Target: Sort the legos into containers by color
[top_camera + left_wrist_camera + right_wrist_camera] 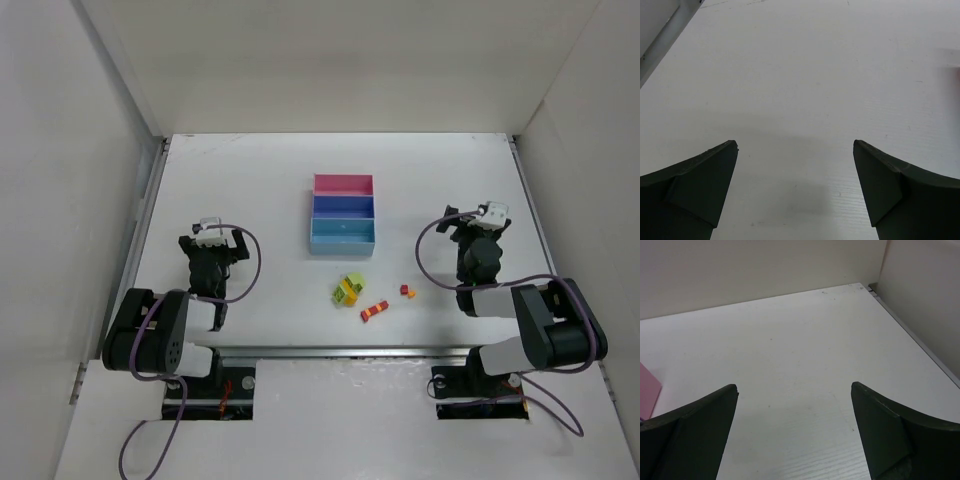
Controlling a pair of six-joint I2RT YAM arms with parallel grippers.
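Observation:
The tray of three joined bins stands at the table's middle: pink at the back, dark blue, light blue nearest. In front of it lie a yellow-green lego, a red-and-orange lego and a small red and orange piece. My left gripper is open and empty, left of the tray. My right gripper is open and empty, right of the tray. In the left wrist view the gripper frames bare table. In the right wrist view the gripper frames bare table, with the pink bin's corner at the left edge.
White walls enclose the table on the left, back and right. A metal rail runs along the near edge between the arm bases.

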